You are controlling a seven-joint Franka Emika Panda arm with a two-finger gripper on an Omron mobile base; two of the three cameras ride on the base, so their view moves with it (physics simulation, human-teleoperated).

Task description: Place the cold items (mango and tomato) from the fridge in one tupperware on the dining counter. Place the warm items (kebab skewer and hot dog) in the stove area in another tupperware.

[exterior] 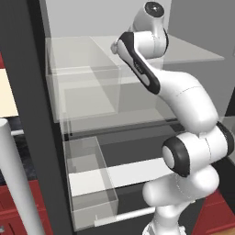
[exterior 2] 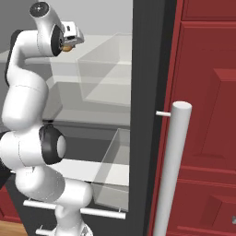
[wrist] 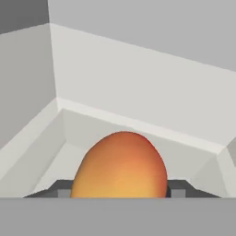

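Inside the fridge [exterior: 82,82], jaws closed on the mango [wrist: 120,165], 1 finger [wrist: 177,188] per side; best lifted slowly, clear of the shelf [exterior 2: 99,46].

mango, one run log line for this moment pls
phase: grasp | object: mango | place: fridge shelf | jaws: closed on the mango

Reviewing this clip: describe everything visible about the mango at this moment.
The mango is a smooth, rounded, egg-shaped fruit, orange shading to yellow low down with a redder flush near the top. In the hand view it sits between the two dark fingertips of the hand, which press against its sides. Pale fridge walls lie behind it. In the right base view a sliver of orange peeks out by the hand.
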